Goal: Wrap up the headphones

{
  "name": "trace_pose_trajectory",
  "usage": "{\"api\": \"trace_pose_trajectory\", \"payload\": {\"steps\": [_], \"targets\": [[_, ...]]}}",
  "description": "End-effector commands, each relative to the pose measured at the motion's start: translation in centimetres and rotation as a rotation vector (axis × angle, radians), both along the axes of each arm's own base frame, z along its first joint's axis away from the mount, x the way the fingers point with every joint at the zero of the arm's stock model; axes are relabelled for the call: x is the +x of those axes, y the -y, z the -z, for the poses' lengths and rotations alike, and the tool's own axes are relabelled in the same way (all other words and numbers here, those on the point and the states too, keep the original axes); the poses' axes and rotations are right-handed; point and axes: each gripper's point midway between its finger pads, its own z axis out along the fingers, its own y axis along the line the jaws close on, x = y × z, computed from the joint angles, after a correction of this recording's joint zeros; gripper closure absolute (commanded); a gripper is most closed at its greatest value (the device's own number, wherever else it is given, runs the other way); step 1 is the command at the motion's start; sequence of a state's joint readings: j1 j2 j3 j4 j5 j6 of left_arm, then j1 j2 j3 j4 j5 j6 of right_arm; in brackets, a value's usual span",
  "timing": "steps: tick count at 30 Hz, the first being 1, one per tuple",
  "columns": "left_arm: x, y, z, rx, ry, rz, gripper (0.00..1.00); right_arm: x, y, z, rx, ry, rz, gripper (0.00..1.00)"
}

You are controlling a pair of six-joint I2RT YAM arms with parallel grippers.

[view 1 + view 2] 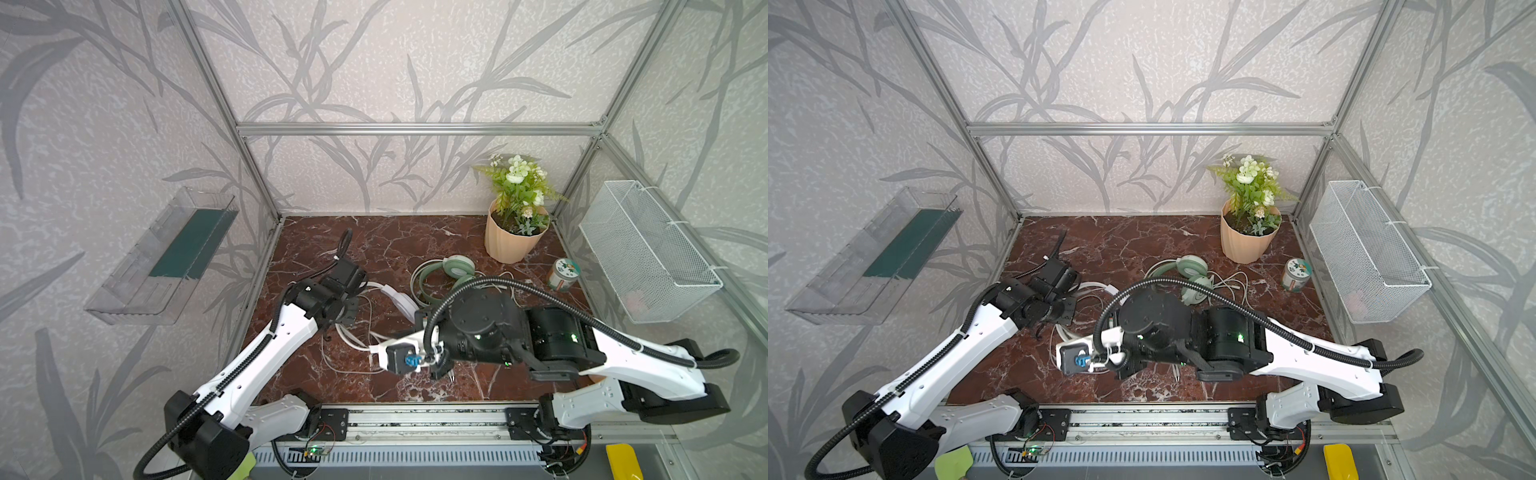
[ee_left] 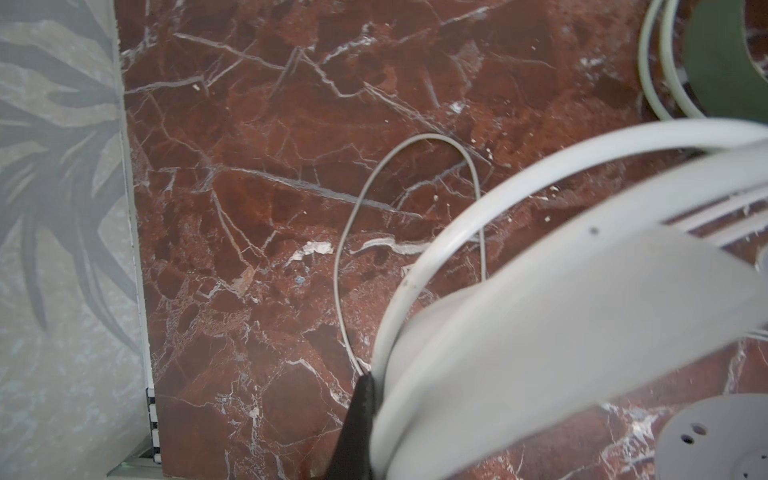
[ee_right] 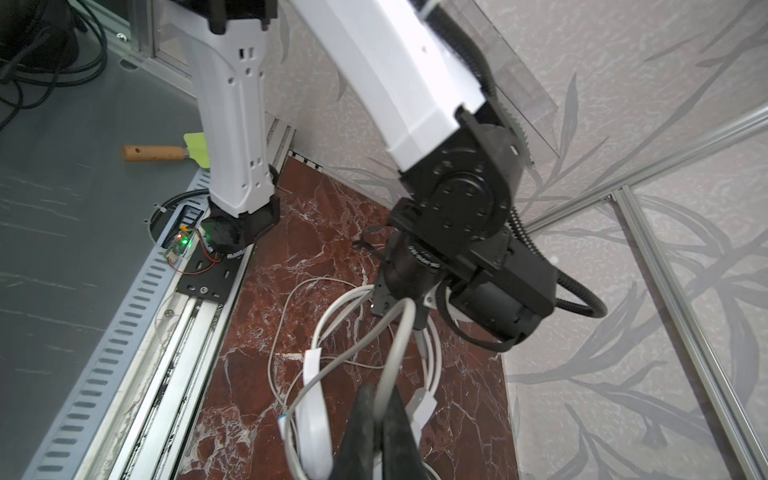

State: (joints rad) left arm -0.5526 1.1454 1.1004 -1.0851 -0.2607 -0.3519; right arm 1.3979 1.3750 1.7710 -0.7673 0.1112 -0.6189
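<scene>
The arms cover the grips in both top views; the right wrist view shows the right gripper with jaws clenched on the pale cable of the white headphones, which rises toward the left gripper. The left wrist view shows that one's jaws pinched on the white headband. The white set lies left of the middle of the worktop, the mint green headphones nearer its back edge.

Tabletop: red-brown marble with white veining; walls: pale grey with a darker grey leaf pattern. Also shown: white headset, mint green headset, peach plant pot, white wire basket.
</scene>
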Motion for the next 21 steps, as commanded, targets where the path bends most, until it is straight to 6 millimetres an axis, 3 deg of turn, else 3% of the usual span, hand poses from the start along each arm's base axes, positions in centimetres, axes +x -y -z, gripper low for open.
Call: {"api": "trace_pose_trajectory", "payload": {"steps": [1, 10, 15, 21], "targets": [[-0.9, 0.5, -1.3, -0.008, 0.043, 0.037, 1.00, 2.1, -0.1, -1.4, 0.038, -0.030, -0.006, 1.00], [-3.1, 3.9, -3.6, -0.047, 0.103, 0.226, 1.00, 8.3, 0.0, -1.8, 0.065, -0.084, 0.079, 1.00], [-4.2, 3.7, -4.0, -0.026, 0.102, 0.276, 1.00, 12.4, 1.7, -2.1, 0.106, -0.112, 0.168, 1.00], [-5.5, 3.0, -5.1, -0.055, 0.110, 0.293, 1.00, 14.8, 1.9, -1.2, 0.132, -0.131, 0.210, 1.00]]}}
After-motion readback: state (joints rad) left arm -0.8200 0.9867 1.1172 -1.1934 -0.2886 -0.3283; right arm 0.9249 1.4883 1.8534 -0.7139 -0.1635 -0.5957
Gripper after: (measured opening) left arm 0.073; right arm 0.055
